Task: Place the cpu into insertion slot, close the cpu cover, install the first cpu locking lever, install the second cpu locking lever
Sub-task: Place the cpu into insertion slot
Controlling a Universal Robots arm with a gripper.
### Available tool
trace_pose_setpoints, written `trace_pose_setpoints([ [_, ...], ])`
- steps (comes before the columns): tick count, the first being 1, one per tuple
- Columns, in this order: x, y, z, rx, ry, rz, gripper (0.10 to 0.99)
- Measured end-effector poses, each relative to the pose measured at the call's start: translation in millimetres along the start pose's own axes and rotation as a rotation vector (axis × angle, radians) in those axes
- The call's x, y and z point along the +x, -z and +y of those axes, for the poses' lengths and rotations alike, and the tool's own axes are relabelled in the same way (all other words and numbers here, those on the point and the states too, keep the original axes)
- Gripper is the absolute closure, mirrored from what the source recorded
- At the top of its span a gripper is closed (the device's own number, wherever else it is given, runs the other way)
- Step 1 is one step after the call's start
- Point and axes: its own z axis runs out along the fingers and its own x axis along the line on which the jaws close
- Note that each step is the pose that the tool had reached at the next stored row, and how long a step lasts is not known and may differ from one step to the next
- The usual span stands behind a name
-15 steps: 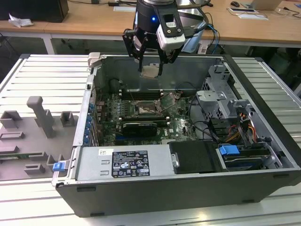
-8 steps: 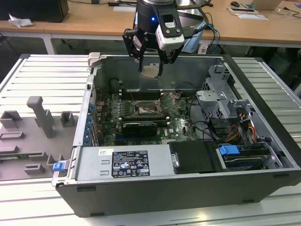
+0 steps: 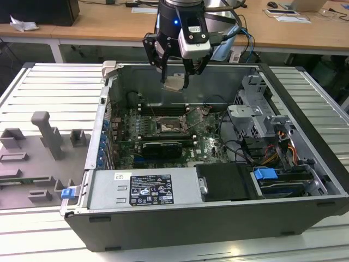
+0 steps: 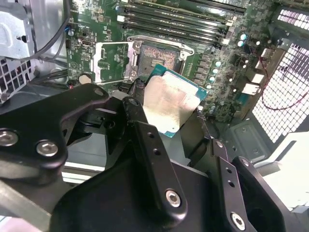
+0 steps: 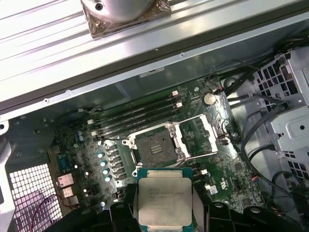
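My gripper (image 3: 174, 81) hangs above the open computer case, shut on the cpu (image 3: 174, 83), a flat silver-topped chip on a green base. In both wrist views the cpu (image 4: 171, 104) (image 5: 165, 203) sits pinched by its edges between the black fingers (image 4: 137, 116). Below it on the green board lies the insertion slot (image 3: 166, 126) (image 4: 157, 58) (image 5: 153, 147), a dark square socket with nothing in it. The cpu cover (image 4: 112, 60) (image 5: 203, 135) is swung open to one side of the socket. The cpu is held well above the board, near the case's back wall.
Long black memory slots (image 5: 135, 113) run beside the socket. A drive cage (image 3: 256, 112) and cables (image 3: 240, 147) fill the exterior view's right of the case (image 3: 283, 218). The power supply (image 3: 144, 188) lies along the front. A grey fixture (image 3: 46, 134) stands on the exterior view's left.
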Motion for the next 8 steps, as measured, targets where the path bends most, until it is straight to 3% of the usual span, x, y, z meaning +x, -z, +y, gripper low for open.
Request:
trace_pose_setpoints([
  [8, 0.1, -0.3, -0.1, -0.001, -0.039, -0.0036, 0.549],
])
